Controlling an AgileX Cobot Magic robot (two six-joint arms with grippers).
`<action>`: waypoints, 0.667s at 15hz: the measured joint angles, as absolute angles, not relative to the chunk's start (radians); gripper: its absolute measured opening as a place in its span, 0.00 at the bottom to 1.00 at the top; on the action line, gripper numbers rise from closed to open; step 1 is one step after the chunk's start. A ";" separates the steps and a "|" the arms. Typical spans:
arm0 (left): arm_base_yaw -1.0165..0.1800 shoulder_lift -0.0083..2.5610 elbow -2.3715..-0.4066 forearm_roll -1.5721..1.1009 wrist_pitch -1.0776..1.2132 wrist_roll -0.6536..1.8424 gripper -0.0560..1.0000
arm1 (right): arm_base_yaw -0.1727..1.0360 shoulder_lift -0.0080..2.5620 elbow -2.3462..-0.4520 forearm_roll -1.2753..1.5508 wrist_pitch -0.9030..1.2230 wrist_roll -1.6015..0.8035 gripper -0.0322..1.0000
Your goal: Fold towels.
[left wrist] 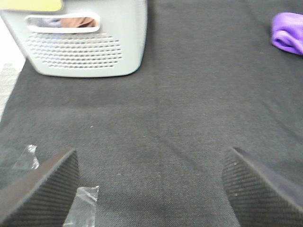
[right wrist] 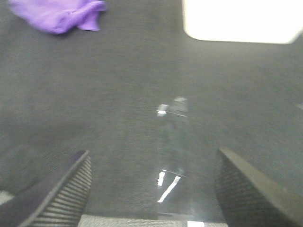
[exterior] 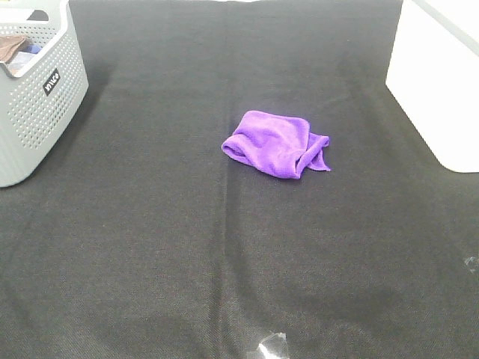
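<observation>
**Purple towel crumpled mid-tabletop, both end effectors spread wide and empty**

While you look down from the high camera, you see the purple towel (exterior: 275,143) lying bunched in a loose heap near the middle of the black tabletop (exterior: 150,247), with one corner trailing out on its right side. Neither arm shows in that view.

Your left end effector (left wrist: 150,189) has its jaws spread wide with nothing between them; only dark cloth shows in the gap. From its wrist camera you can see the grey perforated basket (left wrist: 85,47) ahead, standing on the tabletop with some brown fabric visible through its handle slot, and the towel's edge well off to one side. Scraps of clear tape (left wrist: 83,198) lie on the cloth just beside one finger.

Your right end effector (right wrist: 154,189) is likewise opened wide and holds nothing. Its wrist view is blurred, but you can make out the towel in the far corner, well apart from the fingers, a white box (right wrist: 239,21) on the other side, and a strip of clear tape (right wrist: 170,146) on the cloth between the fingers.

In the high view the basket stands at the far left and the white box at the far right, the towel between them and touching neither.
</observation>
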State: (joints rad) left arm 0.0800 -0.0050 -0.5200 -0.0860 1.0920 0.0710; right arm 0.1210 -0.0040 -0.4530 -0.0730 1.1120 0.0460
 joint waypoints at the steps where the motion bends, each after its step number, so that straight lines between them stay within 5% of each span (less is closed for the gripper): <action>1: 0.080 -0.005 -0.520 -0.086 1.092 0.071 0.78 | 0.104 -0.004 -0.453 -0.073 1.112 0.046 0.73; 10: 0.080 -0.005 -0.520 -0.086 1.082 0.071 0.78 | 0.102 -0.004 -0.453 -0.073 1.112 0.046 0.73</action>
